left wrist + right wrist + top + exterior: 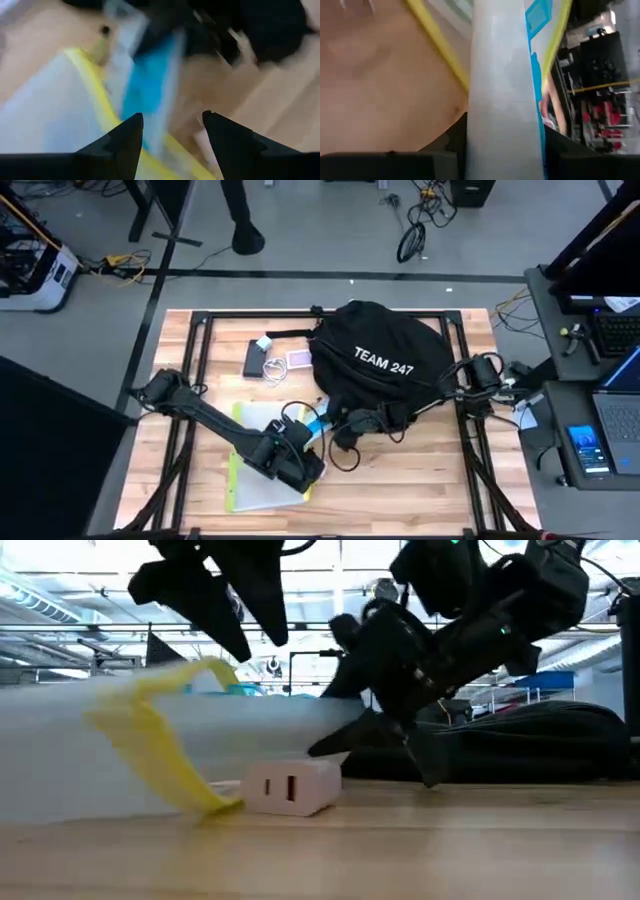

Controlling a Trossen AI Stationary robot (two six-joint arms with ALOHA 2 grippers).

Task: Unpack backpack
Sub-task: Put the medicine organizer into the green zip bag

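1. The right claw point(322, 423) reaches in from the right across the backpack's front edge and is clamped on a flat translucent plastic folder with a yellow border and a blue label point(502, 75); the sheet runs straight between its fingers in the right wrist view.
2. The left claw point(172, 135) hangs just above the same folder near the surface's front, its two dark fingers point(122, 142) apart and holding nothing.
3. Risk, as I judge it: the folder is thin and slick, so it could slide out of the right claw's pinch if pulled sideways or handed over carelessly.
4. The two claws sit very near each other, so a crossing move could knock them together or crease the folder.
5. A small white boxy charger point(292, 786) lies on the wooden surface point(420, 490) near the folder and could be swept off.
6. The large rounded black fabric backpack with white "TEAM 247" lettering point(385, 350) sits at the surface's far middle, slumped and domed, straps trailing towards the front. Whether it is empty cannot be told.
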